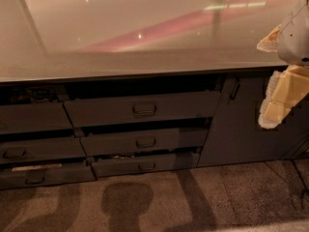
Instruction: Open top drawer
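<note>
Far right, the gripper [277,98] was seen well apart from the top drawer [142,108]; it was wide open. The nearer door handle [234,89] might be grabbed instead.

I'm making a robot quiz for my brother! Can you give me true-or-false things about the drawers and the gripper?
1. The gripper holds the top drawer by its handle. False: it hangs far off to the right, in front of the door.
2. Under the top drawer sit a middle drawer and a bottom drawer. True.
3. The door handle lies flat sideways. False: it stands upright, near the door's top left corner.
4. The counter is shiny, with lights reflected in it. True.
</note>
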Robot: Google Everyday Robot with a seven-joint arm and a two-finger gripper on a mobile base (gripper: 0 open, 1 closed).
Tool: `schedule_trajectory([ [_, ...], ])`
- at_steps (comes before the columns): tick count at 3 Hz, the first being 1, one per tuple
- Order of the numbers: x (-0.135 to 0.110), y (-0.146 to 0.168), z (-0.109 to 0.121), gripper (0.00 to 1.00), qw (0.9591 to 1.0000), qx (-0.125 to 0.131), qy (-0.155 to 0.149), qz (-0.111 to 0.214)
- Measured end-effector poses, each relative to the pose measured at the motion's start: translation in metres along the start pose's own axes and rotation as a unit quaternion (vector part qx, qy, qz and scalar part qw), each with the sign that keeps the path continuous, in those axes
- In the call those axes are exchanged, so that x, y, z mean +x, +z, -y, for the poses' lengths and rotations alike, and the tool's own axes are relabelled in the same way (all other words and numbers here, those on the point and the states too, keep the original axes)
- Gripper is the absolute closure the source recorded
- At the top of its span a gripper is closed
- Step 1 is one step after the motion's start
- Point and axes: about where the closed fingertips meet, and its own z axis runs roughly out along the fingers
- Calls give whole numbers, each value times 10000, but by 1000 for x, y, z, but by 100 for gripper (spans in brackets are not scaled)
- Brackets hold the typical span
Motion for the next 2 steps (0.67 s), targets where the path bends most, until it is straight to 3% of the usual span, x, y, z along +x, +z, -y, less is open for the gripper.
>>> schedule_trajectory([
  [2,-1,6,3,0,10000,-56,43,-56],
])
